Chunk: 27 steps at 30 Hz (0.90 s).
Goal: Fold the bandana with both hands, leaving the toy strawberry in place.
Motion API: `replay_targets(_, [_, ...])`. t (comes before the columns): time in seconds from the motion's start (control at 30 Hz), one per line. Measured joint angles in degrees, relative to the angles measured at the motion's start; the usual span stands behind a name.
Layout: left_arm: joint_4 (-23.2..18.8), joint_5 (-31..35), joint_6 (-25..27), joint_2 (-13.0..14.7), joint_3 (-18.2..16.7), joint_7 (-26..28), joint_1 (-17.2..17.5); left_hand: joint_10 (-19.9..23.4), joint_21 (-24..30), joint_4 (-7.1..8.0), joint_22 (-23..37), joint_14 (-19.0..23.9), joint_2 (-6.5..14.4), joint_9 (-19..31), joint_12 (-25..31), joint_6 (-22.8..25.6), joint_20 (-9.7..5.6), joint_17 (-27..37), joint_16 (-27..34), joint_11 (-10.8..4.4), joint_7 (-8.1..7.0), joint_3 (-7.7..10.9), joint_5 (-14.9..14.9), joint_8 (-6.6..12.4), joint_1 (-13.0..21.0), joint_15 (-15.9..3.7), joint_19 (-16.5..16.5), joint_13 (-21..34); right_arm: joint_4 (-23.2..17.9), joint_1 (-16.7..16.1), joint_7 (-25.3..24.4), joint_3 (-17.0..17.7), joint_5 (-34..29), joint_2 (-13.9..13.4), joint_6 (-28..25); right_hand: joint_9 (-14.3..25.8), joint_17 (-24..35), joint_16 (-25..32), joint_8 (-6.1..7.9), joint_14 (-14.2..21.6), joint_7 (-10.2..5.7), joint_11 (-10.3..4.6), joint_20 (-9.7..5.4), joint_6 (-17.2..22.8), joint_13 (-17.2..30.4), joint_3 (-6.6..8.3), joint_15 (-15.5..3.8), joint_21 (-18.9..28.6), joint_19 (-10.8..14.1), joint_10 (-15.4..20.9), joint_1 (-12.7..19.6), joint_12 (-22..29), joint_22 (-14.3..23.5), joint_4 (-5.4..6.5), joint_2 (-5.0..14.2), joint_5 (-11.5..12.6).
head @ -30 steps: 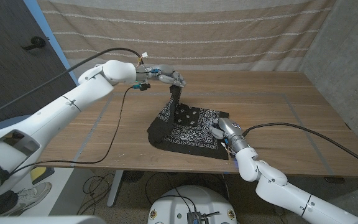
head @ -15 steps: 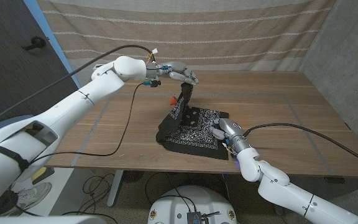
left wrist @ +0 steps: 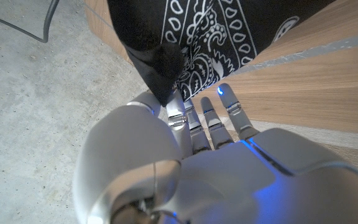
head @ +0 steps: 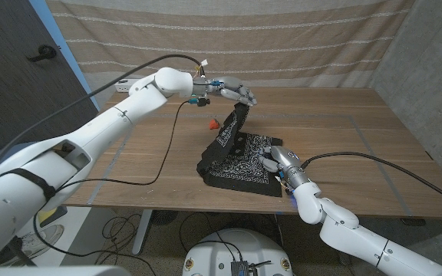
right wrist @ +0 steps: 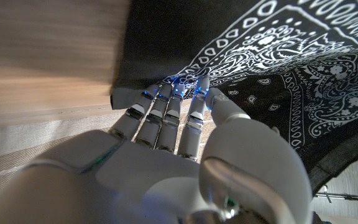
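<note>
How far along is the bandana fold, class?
Done: the left hand has lifted a corner of the bandana. In hand: the right hand pins the opposite edge to the table. Left: laying the corner across. The toy strawberry sits untouched.

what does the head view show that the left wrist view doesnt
Head view alone: the toy strawberry on the table to the robot's left of the lifted cloth, and the right hand pressing the bandana's near right edge down. It also gives the whole layout: one corner raised, the rest lying on the wood.

Left wrist view alone: a close look at the left hand pinching a black corner of the cloth, with grey wall beyond the table edge.

Both: the left hand holding the bandana, the paisley print and the wooden tabletop.
</note>
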Motion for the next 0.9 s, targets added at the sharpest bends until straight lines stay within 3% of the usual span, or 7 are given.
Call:
replay_targets(0.53, [10.0,3.6,-3.1,-7.2,5.4,-1.1,-3.9,0.2,0.0,-0.19,0.0,0.3,0.1,-1.1,0.7,0.1,-0.30,-0.1,-0.2,-0.17,-0.12,0.66,0.0,-0.78,-1.1,-0.31,0.3,-0.3,0.5,-0.1,-0.3,0.4,0.5,0.0,0.6,0.0,-0.2,-0.2,0.00,0.0,0.00,0.00,-0.01,0.0,0.0,0.00,-0.01,0.0,0.0,0.0,0.3,0.0,0.0,0.00,-0.31,0.0])
replay_targets(0.63, [10.0,4.8,-3.6,-7.2,5.4,-0.4,-3.9,0.5,0.0,-0.41,0.0,0.6,0.2,-1.5,0.9,0.1,0.01,-0.1,-0.2,-0.48,-0.12,0.88,0.0,-0.97,-1.2,-0.05,0.6,-0.3,0.7,0.0,-0.3,0.5,0.5,0.0,0.6,0.0,-0.2,-0.4,0.00,0.0,0.00,0.00,-0.01,0.0,0.0,0.00,-0.01,0.0,0.0,0.0,0.3,0.0,0.0,0.00,-0.31,0.0])
replay_targets(0.73, [14.0,5.8,-4.3,-10.0,7.5,0.3,-4.8,0.5,0.0,-0.41,0.0,0.9,0.2,-1.7,0.9,0.1,-0.10,-0.1,-0.2,-0.48,-0.11,0.88,0.0,-1.18,-1.2,-0.32,0.7,-0.3,0.9,0.1,-0.3,0.5,0.7,0.1,0.8,0.0,-0.3,-0.4,0.00,0.0,0.00,0.00,-0.01,0.0,0.0,0.00,-0.01,0.2,0.0,0.0,0.3,0.0,0.0,0.00,-0.31,0.0])
replay_targets(0.87, [15.2,6.8,-5.5,-10.8,8.0,1.0,-5.1,0.5,0.0,-0.61,0.0,0.9,-0.1,-2.1,1.3,0.1,-0.10,-0.1,-0.2,-0.48,-0.11,1.13,0.0,-1.60,-1.4,-0.32,0.7,-0.3,1.0,0.2,-0.4,0.5,0.7,0.2,0.9,0.0,-0.5,-0.4,-0.23,0.0,0.00,0.01,-0.01,0.0,0.0,0.00,-0.01,0.2,0.0,0.0,0.3,0.0,0.0,0.00,-0.31,0.0])
replay_targets(0.9, [18.0,6.9,-5.8,-12.5,8.7,1.1,-5.6,0.5,0.0,-0.61,0.0,0.9,-0.1,-2.1,1.3,0.1,-0.23,-0.1,-0.2,-0.48,-0.10,1.13,0.0,-1.60,-1.4,-0.32,0.8,-0.3,1.1,0.2,-0.3,0.5,0.8,0.2,1.0,0.0,-0.5,-0.4,-0.23,0.0,0.00,0.01,-0.01,0.0,0.0,0.00,-0.01,0.2,0.0,0.0,0.3,0.0,0.0,0.00,-0.31,0.0])
